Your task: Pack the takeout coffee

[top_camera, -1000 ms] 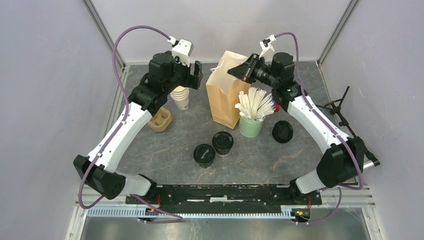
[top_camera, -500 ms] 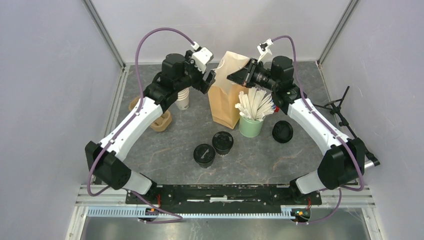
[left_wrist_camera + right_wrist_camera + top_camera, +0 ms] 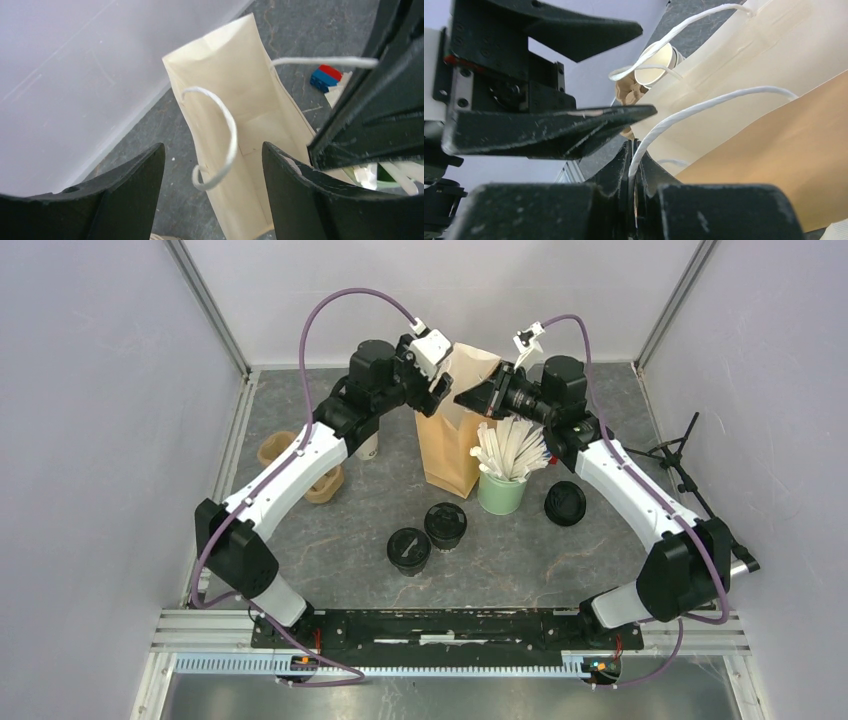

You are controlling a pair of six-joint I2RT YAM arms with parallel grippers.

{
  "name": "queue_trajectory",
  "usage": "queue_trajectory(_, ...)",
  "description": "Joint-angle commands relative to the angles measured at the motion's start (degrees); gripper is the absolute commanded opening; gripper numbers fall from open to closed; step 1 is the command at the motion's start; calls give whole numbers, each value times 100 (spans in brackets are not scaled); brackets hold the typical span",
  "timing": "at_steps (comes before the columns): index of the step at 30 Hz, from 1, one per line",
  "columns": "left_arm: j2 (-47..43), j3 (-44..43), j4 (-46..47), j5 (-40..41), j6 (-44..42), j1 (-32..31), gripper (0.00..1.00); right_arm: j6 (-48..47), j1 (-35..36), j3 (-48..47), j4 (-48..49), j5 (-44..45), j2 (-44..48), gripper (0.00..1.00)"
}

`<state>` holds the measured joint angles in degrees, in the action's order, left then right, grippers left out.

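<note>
Takeout coffee cups (image 3: 445,525) stand at 6 o'clock from bag (image 3: 450,455); stick cup (image 3: 501,492) at 4 o'clock. Left hand (image 3: 212,160) wide above bag mouth; right hand (image 3: 634,165) pinches handle (image 3: 704,107).

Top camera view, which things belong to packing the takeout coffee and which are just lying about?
For the job: left lidded cup, right lidded cup, brown paper bag, its string handle in the right gripper, left gripper open above it.
Lying about: stack of lidless cups, green cup of sticks, loose black lid, cardboard cup carrier.
</note>
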<state>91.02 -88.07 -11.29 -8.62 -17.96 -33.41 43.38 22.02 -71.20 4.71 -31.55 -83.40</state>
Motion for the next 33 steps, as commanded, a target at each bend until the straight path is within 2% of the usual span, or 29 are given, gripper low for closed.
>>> queue_trajectory(1,168,-435,420,89,-177,-17,74,-138,26,163,127,-107,218,9)
queue_trajectory(4,214,-476,487,19,-113,-17,61,-152,24,237,143,-106,236,9)
queue_trajectory(8,250,-532,517,36,288,37,32,-291,21,190,13,-73,248,8)
queue_trajectory(10,317,-656,486,-84,879,147,17,-402,22,234,-80,-23,286,8)
queue_trajectory(13,503,-947,401,-901,2328,521,6,-547,11,366,-210,67,354,8)
queue_trajectory(18,813,-603,1565,-2389,5800,1302,2,-577,-28,539,-199,103,419,8)
queue_trajectory(20,952,-484,1751,-2635,6650,1433,2,-598,-50,540,-207,113,416,7)
queue_trajectory(26,1344,-716,887,-2912,7250,1486,2,-594,-73,506,-172,95,371,7)
queue_trajectory(33,1330,-586,-124,-2622,7575,1598,3,-612,-75,512,-172,88,390,7)
